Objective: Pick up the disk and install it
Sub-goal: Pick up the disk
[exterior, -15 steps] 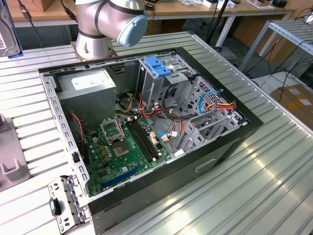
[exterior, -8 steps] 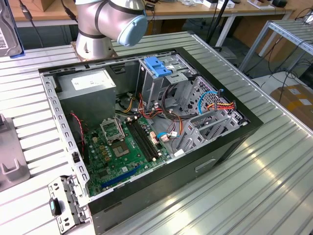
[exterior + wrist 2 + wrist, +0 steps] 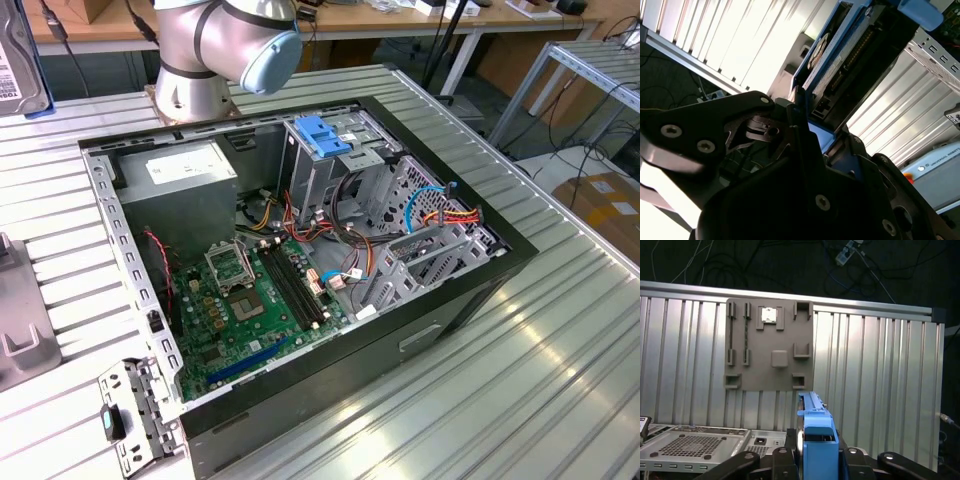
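End effector (image 3: 817, 462) clamped shut on the disk (image 3: 815, 430) in the first wrist view, holding it edge-on above the worktop (image 3: 880, 370). A grey fixture plate (image 3: 770, 345) lies beyond. The disk looks stiff, dense and shock-sensitive, and the carrier's side rails seem the safest hold. Count: one disk, one plate, one open computer case (image 3: 330, 385).

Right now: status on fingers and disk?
Fingers shut on the disk, gripping its blue carrier. Disk held off the table, not in the case. Grey fixture plate beyond, apart.
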